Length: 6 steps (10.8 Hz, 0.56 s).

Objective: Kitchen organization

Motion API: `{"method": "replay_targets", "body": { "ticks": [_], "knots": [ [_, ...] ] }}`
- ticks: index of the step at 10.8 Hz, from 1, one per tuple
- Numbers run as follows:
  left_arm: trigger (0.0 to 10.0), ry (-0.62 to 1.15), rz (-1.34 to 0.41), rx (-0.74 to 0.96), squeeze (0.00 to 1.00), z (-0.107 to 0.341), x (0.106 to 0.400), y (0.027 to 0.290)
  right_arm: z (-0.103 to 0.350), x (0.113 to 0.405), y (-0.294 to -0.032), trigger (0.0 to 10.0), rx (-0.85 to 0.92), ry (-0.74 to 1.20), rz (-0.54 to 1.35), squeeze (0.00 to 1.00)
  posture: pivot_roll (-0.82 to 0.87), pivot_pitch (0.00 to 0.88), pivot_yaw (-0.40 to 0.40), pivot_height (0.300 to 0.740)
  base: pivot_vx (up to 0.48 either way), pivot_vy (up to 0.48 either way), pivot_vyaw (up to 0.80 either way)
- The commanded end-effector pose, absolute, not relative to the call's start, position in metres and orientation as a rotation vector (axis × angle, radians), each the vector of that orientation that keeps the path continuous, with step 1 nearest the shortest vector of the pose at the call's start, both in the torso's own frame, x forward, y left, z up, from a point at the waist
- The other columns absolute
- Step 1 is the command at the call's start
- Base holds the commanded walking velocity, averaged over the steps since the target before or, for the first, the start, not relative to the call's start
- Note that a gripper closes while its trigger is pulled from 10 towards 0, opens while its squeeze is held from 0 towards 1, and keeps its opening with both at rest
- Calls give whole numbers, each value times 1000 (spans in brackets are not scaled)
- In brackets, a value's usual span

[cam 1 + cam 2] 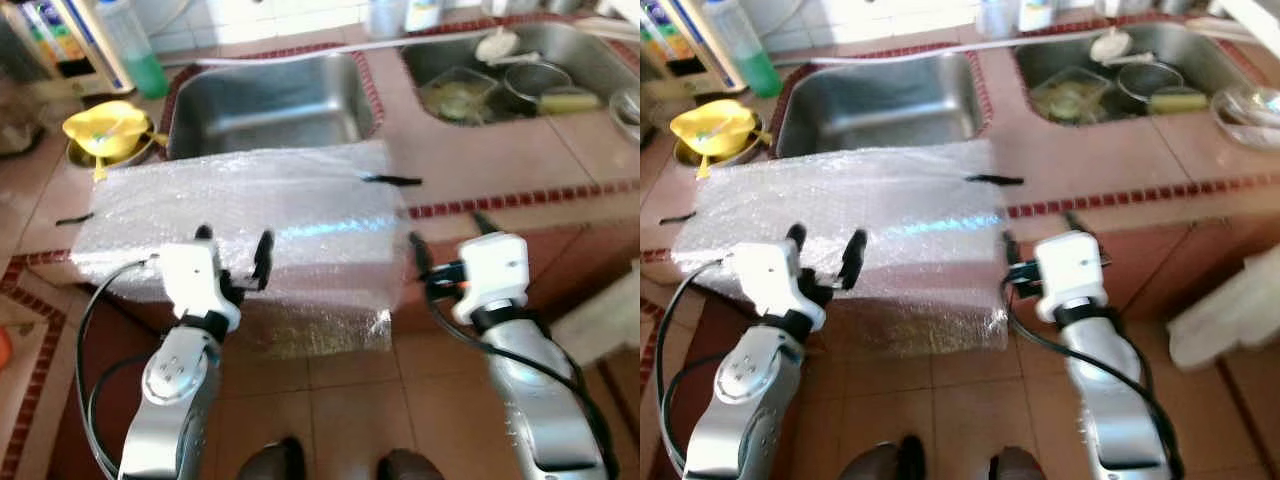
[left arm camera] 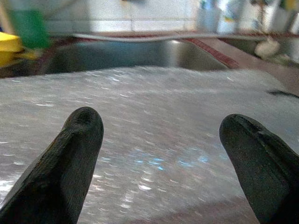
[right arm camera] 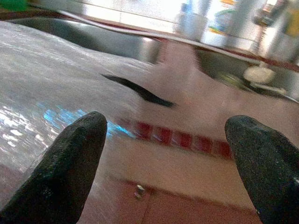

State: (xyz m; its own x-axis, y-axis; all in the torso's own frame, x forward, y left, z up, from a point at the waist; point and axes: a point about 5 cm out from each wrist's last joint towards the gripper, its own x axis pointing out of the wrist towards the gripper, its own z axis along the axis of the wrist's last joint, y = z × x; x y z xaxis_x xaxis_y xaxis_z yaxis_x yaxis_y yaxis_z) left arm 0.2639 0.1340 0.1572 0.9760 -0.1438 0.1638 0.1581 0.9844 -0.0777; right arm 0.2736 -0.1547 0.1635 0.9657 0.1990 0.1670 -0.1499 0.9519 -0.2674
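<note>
Because the sheet of bubble wrap (image 1: pixel 250 225) is draped over the front edge of the tiled worktop (image 1: pixel 520 150), with its near part hanging down toward the floor, both hands are raised level with that edge, seemingly to take it from the front. The left hand (image 1: pixel 234 248) sits right at the overhanging edge, its fingers spread apart with the wrap lying between and beyond them, not yet pinched. The right hand (image 1: pixel 447 240) is also open, just beside the sheet's right end, over bare worktop edge. The sheet's long axis runs left to right along the worktop, in front of the empty steel sink (image 1: pixel 265 105); black strips (tape, by the look of it) mark its ends. A yellow bowl (image 1: pixel 105 130) stands behind its left corner, and the second sink (image 1: pixel 520 70) holds dishes.
</note>
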Motion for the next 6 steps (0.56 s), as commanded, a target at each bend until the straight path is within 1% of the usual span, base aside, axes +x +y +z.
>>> {"method": "replay_targets", "body": {
  "ticks": [1, 2, 6],
  "knots": [
    [10000, -151, -94, -63, 0, 154, 260, 147, 164, 272, -143, 10000, -248, -207, 221, 0, -162, 201, 84, 740, 0, 0, 769],
    [10000, -158, -81, -61, 0, 155, 260, 148, 164, 272, -142, 10000, -244, -208, 226, 0, -159, 198, 81, 740, 0, 0, 656],
    [10000, -195, -100, -36, 0, 163, 261, 149, 171, 272, -143, 10000, -245, -243, 200, 0, -160, 196, 87, 740, 0, 0, 0]
  ]
}}
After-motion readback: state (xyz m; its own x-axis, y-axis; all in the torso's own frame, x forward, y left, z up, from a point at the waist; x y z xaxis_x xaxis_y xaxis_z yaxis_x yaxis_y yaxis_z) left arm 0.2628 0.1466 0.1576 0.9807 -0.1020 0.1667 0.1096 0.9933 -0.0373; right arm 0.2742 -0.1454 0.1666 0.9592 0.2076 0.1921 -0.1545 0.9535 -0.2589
